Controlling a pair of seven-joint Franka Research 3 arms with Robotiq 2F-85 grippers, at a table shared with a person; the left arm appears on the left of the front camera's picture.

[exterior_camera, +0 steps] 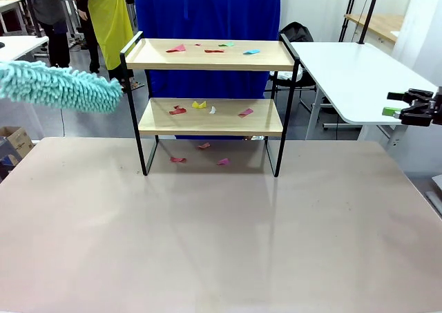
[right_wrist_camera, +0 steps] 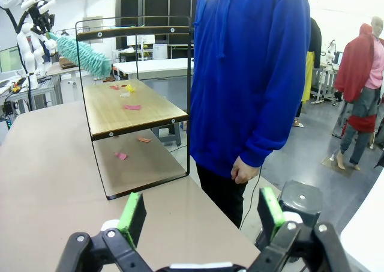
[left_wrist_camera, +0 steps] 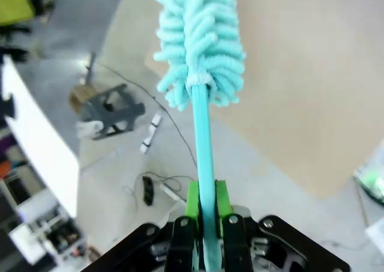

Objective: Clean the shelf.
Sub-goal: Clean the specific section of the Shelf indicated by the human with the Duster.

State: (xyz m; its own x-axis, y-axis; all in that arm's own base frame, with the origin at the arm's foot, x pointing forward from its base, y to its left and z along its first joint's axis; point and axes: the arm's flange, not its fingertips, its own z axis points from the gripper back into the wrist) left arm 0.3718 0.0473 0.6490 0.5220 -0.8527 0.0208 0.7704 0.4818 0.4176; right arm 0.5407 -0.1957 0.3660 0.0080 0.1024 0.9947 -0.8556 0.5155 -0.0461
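The shelf (exterior_camera: 207, 63) stands at the table's far middle, two light wood boards in a black frame. Coloured paper scraps lie on its top board (exterior_camera: 178, 49), on its lower board (exterior_camera: 199, 105) and on the table beneath (exterior_camera: 178, 159). A fluffy teal duster (exterior_camera: 62, 86) reaches in from the left, its tip just short of the shelf's left side between the two boards. My left gripper (left_wrist_camera: 206, 209) is shut on the duster's teal handle (left_wrist_camera: 204, 140). My right gripper (exterior_camera: 392, 103) hovers open and empty at the far right, off the table; its green pads (right_wrist_camera: 133, 215) stand wide apart, facing the shelf (right_wrist_camera: 129, 107).
A person in a blue hoodie (right_wrist_camera: 252, 74) stands right behind the shelf, hands down. A white table (exterior_camera: 359, 71) sits at the back right, a cardboard box (exterior_camera: 17, 141) on the floor at left. The near tabletop (exterior_camera: 221, 237) is bare.
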